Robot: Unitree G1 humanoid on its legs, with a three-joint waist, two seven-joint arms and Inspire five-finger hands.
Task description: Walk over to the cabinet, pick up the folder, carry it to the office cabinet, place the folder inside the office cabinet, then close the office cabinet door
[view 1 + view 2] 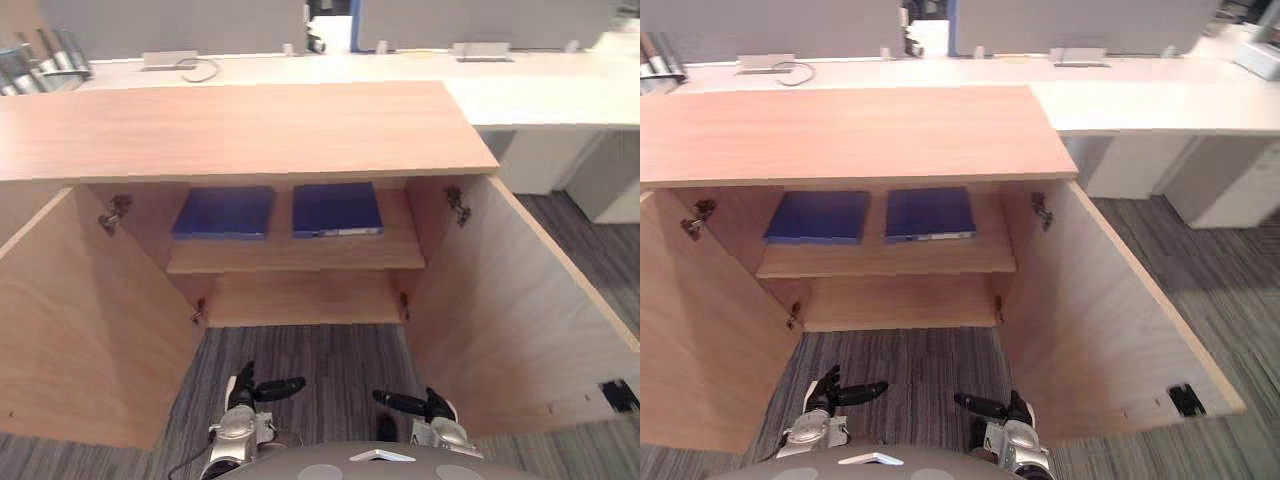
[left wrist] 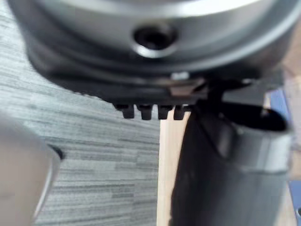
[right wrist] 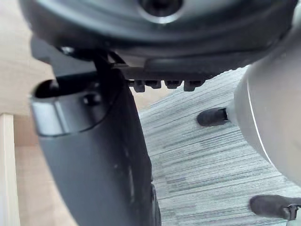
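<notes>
The office cabinet [image 1: 240, 130] stands open across the middle of the head views. Its left door [image 1: 90, 330] swings out toward 8 o'clock and its right door [image 1: 510, 310] toward 4 o'clock. Metal hinges [image 1: 115, 213] show at the upper inner corners.

Two folders lie flat and side by side on the upper shelf [image 1: 300, 255], a narrow strip of bare wood between them. The left blue folder [image 1: 225, 212] sits at about 10 o'clock from the picture's centre, and the right blue folder [image 1: 337, 208] at 12 o'clock. The pictures do not tell which of them is the task's own. The lower board [image 1: 300, 298] beneath the shelf carries nothing.

The left hand [image 1: 258, 390] hangs low at 7 o'clock over the grey striped carpet [image 1: 320, 350], well short of the shelf. Its fingers [image 2: 146, 112] are loosely extended and its thumb [image 2: 225, 155] stands apart, with nothing in its grasp. The right hand [image 1: 420, 405] at 5 o'clock mirrors it, with fingers [image 3: 164, 84] relaxed, thumb [image 3: 94, 155] free, and nothing held. The two hands point toward each other.

Behind the cabinet, at 12 to 2 o'clock, runs a white desk [image 1: 540, 90].
</notes>
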